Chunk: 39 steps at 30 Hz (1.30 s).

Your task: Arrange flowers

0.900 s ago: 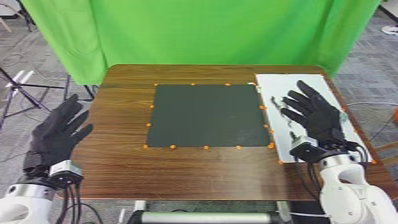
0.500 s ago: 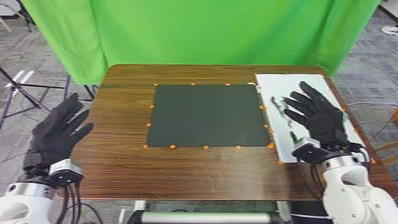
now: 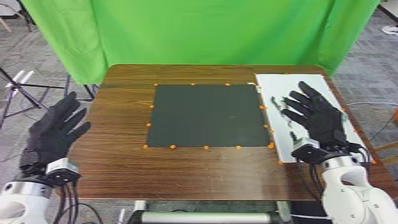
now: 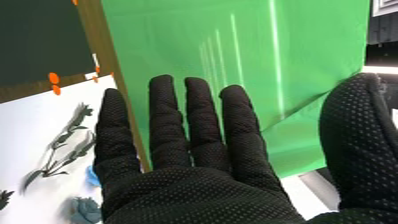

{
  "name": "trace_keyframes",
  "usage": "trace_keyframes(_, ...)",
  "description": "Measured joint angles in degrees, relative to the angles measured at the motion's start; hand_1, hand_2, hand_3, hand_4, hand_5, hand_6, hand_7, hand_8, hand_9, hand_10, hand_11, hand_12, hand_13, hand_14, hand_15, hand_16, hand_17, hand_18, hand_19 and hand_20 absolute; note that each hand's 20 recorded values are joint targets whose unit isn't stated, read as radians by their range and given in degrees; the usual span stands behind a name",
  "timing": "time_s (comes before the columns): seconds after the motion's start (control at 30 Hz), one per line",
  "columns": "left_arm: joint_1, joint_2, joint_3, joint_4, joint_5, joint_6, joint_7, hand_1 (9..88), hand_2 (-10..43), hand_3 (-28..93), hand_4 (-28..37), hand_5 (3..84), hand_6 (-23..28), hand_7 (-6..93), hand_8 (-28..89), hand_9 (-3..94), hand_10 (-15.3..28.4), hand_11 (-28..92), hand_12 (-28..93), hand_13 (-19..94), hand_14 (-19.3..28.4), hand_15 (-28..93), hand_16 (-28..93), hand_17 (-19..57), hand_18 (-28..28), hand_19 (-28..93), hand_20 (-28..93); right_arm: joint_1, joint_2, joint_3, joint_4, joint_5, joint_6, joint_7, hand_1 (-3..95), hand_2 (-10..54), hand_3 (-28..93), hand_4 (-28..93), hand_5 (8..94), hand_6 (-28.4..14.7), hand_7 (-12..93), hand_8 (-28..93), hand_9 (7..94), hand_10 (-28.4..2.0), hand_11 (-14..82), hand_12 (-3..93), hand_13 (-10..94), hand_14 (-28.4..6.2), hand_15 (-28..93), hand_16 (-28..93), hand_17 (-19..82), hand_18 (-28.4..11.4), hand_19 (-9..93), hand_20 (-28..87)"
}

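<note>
In the head view my right hand [image 3: 322, 120] is over the white sheet [image 3: 284, 82] at the table's right side, open. Dark green stems [image 3: 277, 106] lie on that sheet, partly hidden by the hand. My left hand [image 3: 53, 132] is at the table's left edge, open and holding nothing. The right wrist view has my right hand [image 4: 200, 192] with straight fingers and the thumb spread apart. Beside it lie leafy stems [image 4: 60, 145] and a blue-grey flower [image 4: 85, 210] on the white sheet; another bit of blue is partly covered by the fingers.
A dark square mat [image 3: 209, 116] edged with orange dots lies mid-table, left of the white sheet. Behind the brown table [image 3: 115, 170] hangs a green curtain [image 3: 213, 32]. A tripod [image 3: 19, 90] stands on the floor at the left.
My left hand has risen slightly. The right hand has drawn back very slightly at first and holds about the same place over the sheet.
</note>
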Motion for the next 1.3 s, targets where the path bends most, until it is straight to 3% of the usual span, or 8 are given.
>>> trace_keyframes(0.77, -0.30, 0.34, 0.20, -0.03, 0.07, 0.12, -0.63, 23.1, -4.6, 68, -28.3, 21.4, 1.4, 17.5, -9, 15.3, 8.3, 11, 20, 11, 11.1, 14, 8, -11.4, 17.7, 34, 9, -0.06, -0.28, -0.13, -0.15, -0.02, -0.30, 0.07, 15.0, 0.2, 85, -28, 32.2, -3.3, 17, -12, 35.4, -11.7, 11.4, 21.9, 30, -10.4, 10, 34, 5, -19.6, 37, 23)
trace_keyframes(0.9, -0.04, 0.30, 0.36, 0.00, 0.08, 0.05, -0.88, 23.1, -4.6, 68, -28.3, 21.3, 1.4, 17.5, -9, 15.3, 8.4, 11, 20, 11, 11.1, 14, 8, -11.5, 17.7, 34, 9, -0.45, -0.41, 0.39, -0.71, -0.50, -0.13, 0.15, 22.1, -5.5, 85, -28, 43.2, -3.3, 27, -16, 46.9, -14.0, 32.2, 24.5, 39, -11.4, 52, 20, 11, -20.3, 58, 31)
trace_keyframes(0.97, -0.19, 0.30, 0.62, 0.06, 0.11, -0.01, -0.92, 23.1, -4.6, 68, -28.3, 21.3, 1.4, 17.5, -9, 15.3, 8.4, 11, 20, 11, 11.1, 14, 8, -11.5, 17.7, 34, 9, -0.96, -0.07, 0.76, -2.13, -2.52, 0.61, 1.95, 26.1, -7.6, 84, -28, 49.5, -1.1, 36, -19, 54.7, -13.5, 43.4, 27.3, 46, -11.3, 67, 20, 16, -19.4, 67, 36)
trace_keyframes(1.07, -0.18, 0.23, 0.53, 0.02, 0.14, -0.05, -0.99, 23.1, -4.7, 68, -28.3, 21.4, 1.4, 17.7, -9, 15.3, 8.4, 11, 20, 11, 11.1, 14, 8, -11.5, 17.8, 34, 9, -1.67, 2.56, -1.03, -6.01, -12.02, 6.44, 10.19, 32.8, -9.4, 79, -28, 57.2, 1.3, 45, -19, 61.6, -11.5, 52.3, 31.5, 53, -11.0, 76, 25, 21, -18.9, 75, 42)
trace_keyframes(1.1, -0.05, 0.16, 0.40, -0.06, 0.14, 0.01, -0.99, 23.1, -4.8, 69, -28.3, 21.4, 1.4, 17.7, -9, 15.3, 8.3, 11, 20, 11, 11.1, 14, 8, -11.5, 17.8, 34, 9, -1.81, 4.16, -2.52, -7.35, -16.39, 10.13, 14.14, 36.5, -9.5, 73, -28, 57.2, 1.6, 47, -12, 62.6, -11.3, 54.2, 32.9, 54, -10.8, 77, 27, 22, -18.9, 77, 43)
trace_keyframes(1.13, 0.13, 0.11, 0.26, -0.12, 0.14, 0.09, -0.97, 23.1, -4.8, 69, -28.3, 21.4, 1.4, 17.7, -9, 15.3, 8.3, 11, 20, 11, 11.1, 15, 8, -11.5, 17.8, 34, 9, -1.90, 5.92, -4.13, -8.41, -20.55, 14.14, 18.08, 46.3, -9.5, 57, -28, 57.1, 2.1, 51, -2, 63.8, -11.2, 57.1, 35.4, 55, -10.7, 79, 30, 23, -19.1, 78, 45)
trace_keyframes(1.2, 0.52, 0.06, -0.01, -0.22, 0.14, 0.13, -0.89, 23.2, -4.7, 68, -28.3, 21.4, 1.4, 17.8, -9, 15.3, 8.3, 11, 20, 11, 11.2, 15, 8, -11.4, 17.7, 34, 9, -2.06, 9.52, -6.93, -9.40, -27.55, 21.30, 25.28, 58.3, -9.5, 36, -28, 57.7, 2.1, 54, 2, 65.3, -11.1, 59.4, 38.6, 57, -10.7, 81, 33, 23, -19.3, 80, 47)
trace_keyframes(1.3, 0.85, 0.07, -0.26, -0.27, 0.13, 0.13, -0.86, 23.2, -4.7, 68, -28.3, 21.4, 1.4, 17.8, -9, 15.3, 8.3, 11, 20, 11, 11.1, 15, 8, -11.5, 17.7, 34, 9, -2.78, 13.42, -7.50, -9.38, -33.90, 23.64, 32.08, 60.1, -9.5, 30, -28, 58.6, 2.2, 53, 2, 65.2, -10.9, 60.9, 41.9, 57, -11.3, 82, 36, 23, -19.7, 80, 49)
